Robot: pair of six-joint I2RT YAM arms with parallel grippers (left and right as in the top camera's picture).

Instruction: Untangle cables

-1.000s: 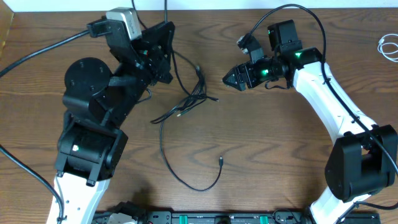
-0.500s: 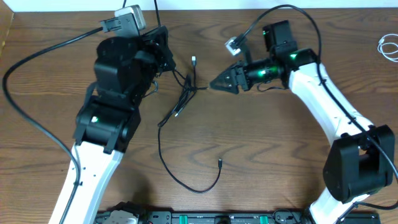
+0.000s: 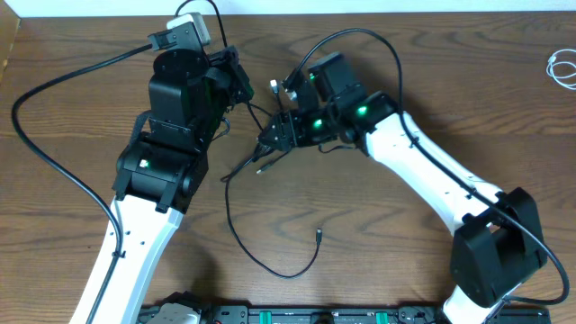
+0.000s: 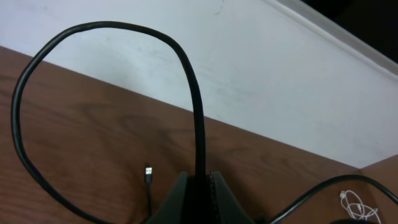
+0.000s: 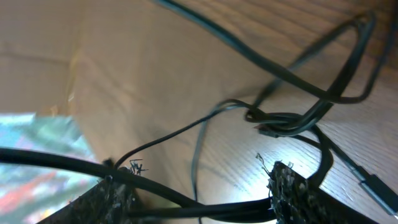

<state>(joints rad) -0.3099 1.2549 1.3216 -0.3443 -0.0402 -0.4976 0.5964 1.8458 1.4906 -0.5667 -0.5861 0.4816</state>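
The black cables [image 3: 267,148] lie tangled at mid-table, and one long strand loops down to a small plug [image 3: 319,236]. My left gripper [image 3: 238,87] is beside the tangle's upper left. In the left wrist view, my left gripper [image 4: 200,179] is shut on a black cable [image 4: 198,118] that arches up and round to the left. My right gripper [image 3: 273,137] is down at the tangle. In the right wrist view, my right gripper [image 5: 202,194] stands open, with two black strands crossing between its fingers [image 5: 292,193] and the knot [image 5: 280,118] just ahead. A white cable [image 3: 563,67] lies coiled at the far right edge.
A thick black cord [image 3: 54,153] from my left wrist loops over the left of the table. A loose plug end [image 4: 148,173] lies on the wood near my right gripper. The pale wall [image 4: 249,68] runs along the table's far edge.
My right arm has swung left from open table to the tangle. My left arm has come down and turned.
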